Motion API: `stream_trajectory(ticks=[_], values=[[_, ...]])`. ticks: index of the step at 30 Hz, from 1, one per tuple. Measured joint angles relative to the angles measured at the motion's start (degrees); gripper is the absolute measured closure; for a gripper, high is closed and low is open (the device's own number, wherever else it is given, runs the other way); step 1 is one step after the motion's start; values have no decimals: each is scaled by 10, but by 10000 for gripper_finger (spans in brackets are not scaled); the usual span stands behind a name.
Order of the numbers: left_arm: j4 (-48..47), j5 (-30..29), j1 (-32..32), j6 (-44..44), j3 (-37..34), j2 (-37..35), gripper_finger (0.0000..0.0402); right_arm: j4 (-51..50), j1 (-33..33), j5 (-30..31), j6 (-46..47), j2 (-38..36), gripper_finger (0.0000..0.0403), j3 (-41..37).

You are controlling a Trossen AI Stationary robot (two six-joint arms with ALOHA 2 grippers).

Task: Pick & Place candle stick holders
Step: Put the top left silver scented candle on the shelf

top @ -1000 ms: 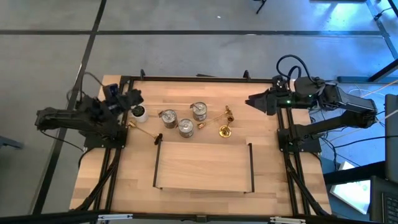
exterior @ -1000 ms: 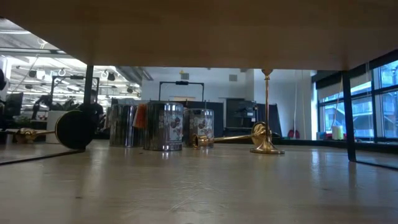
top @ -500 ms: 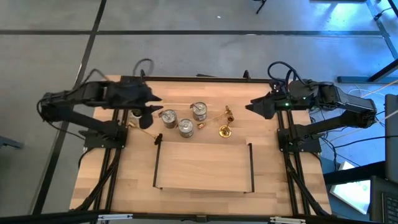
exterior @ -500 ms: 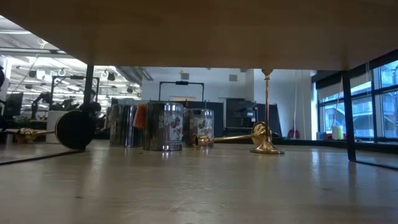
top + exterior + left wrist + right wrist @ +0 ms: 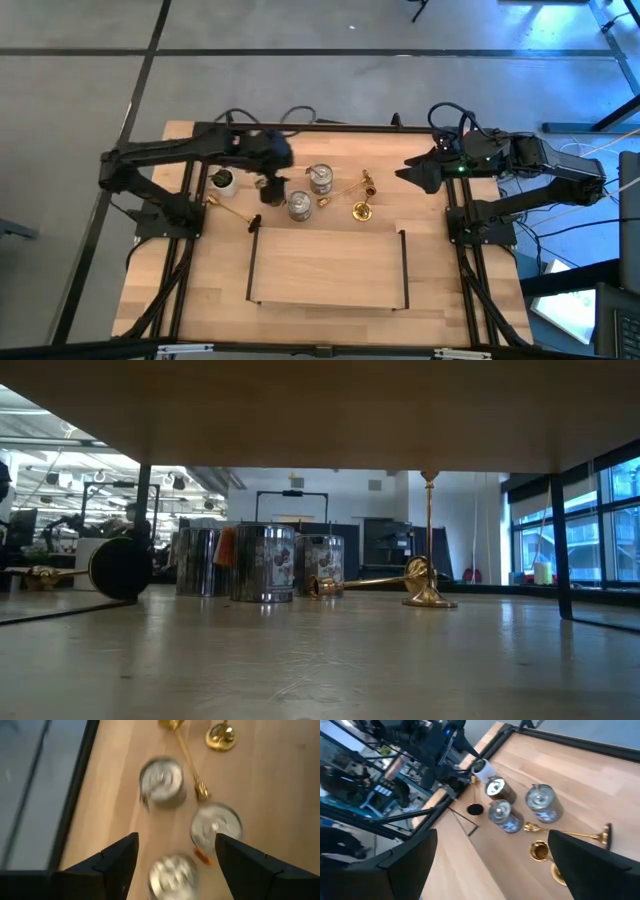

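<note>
Three squat silver candle stick holders [image 5: 161, 782] [image 5: 216, 825] [image 5: 172, 872] stand close together at the table's far middle. Two of them [image 5: 320, 180] [image 5: 298, 205] show in the high view; my left arm covers the third. One gold holder [image 5: 361, 211] stands on its round base, a second [image 5: 367, 183] lies beside it, and a third [image 5: 226, 208] lies at the left. My left gripper [image 5: 272, 188] hovers open over the leftmost silver holder, tipped downward. My right gripper [image 5: 405, 170] hangs open above the table's right edge.
A white cup [image 5: 222, 182] stands at the far left, and a small black disc [image 5: 253, 222] lies near it. A raised wooden shelf on thin black legs stands at the near middle of the wooden table [image 5: 450, 290].
My left gripper has swung from the table's left edge toward the middle, tipping to point down, and now hangs over the silver holders. The holders have stayed in place.
</note>
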Motion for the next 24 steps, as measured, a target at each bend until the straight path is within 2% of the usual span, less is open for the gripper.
stream_trajectory(ticks=[3, 5, 8, 13, 20, 24], values=[[34, -3, 0, 88, 1, 32, 141, -11, 0, 7, 0, 0, 20, 0], [37, -3, 4, 104, 9, 57, 141, -15, 0, 17, 0, 0, 20, 0], [30, 15, 13, 56, 22, 96, 141, -15, 0, 35, 0, 1, 20, 0], [29, 65, 18, 3, 22, 119, 141, -3, 0, 46, 5, 16, 20, 0], [-24, 39, 36, 12, 22, 104, 141, 3, 0, 31, 1, 48, 20, 0], [-77, 54, 71, -9, 23, 87, 141, 4, 0, 31, 1, 69, 20, 0]])
